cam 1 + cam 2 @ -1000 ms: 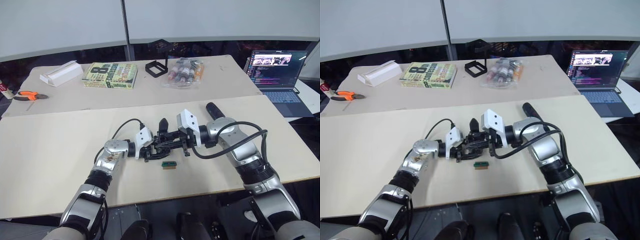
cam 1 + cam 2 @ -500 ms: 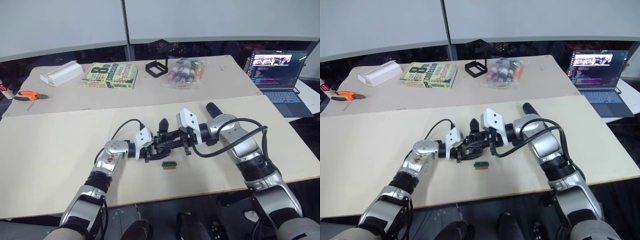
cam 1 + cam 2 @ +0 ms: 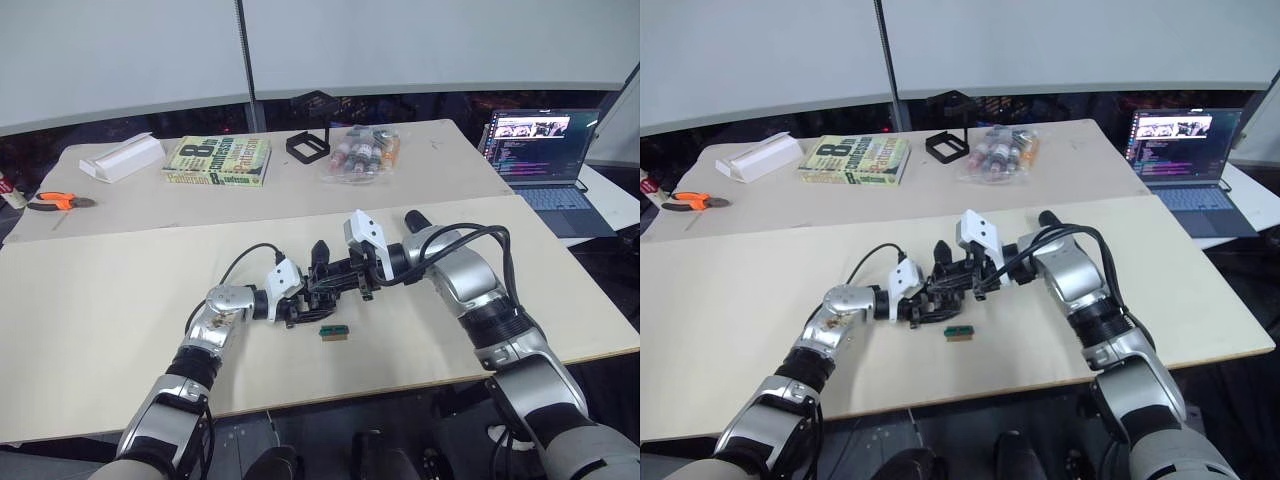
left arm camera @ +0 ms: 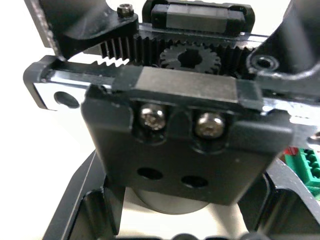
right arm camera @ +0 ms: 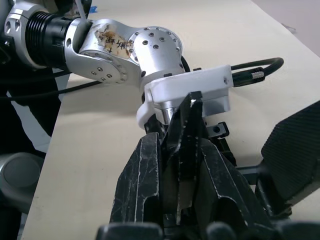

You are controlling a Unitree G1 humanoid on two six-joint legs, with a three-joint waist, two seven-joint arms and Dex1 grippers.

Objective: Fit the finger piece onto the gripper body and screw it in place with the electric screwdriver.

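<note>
Over the middle of the desk (image 3: 120,300), the left fingers (image 3: 298,303) grip the gripper body (image 3: 318,288), and the right fingers (image 5: 181,150) squeeze the finger piece (image 5: 184,142) right against it.

Pale wooden table (image 3: 110,300): green-and-tan block (image 3: 334,331) near front; book (image 3: 217,160), pliers (image 3: 48,202), laptop (image 3: 532,150) behind.

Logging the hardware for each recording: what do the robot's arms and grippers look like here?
Both arms are silver-grey metal segments with black joints and a looping black cable. A white housing sits at each wrist. The left gripper and right gripper have black pointed fingers. The left arm's rounded wrist link shows brownish stains.
</note>
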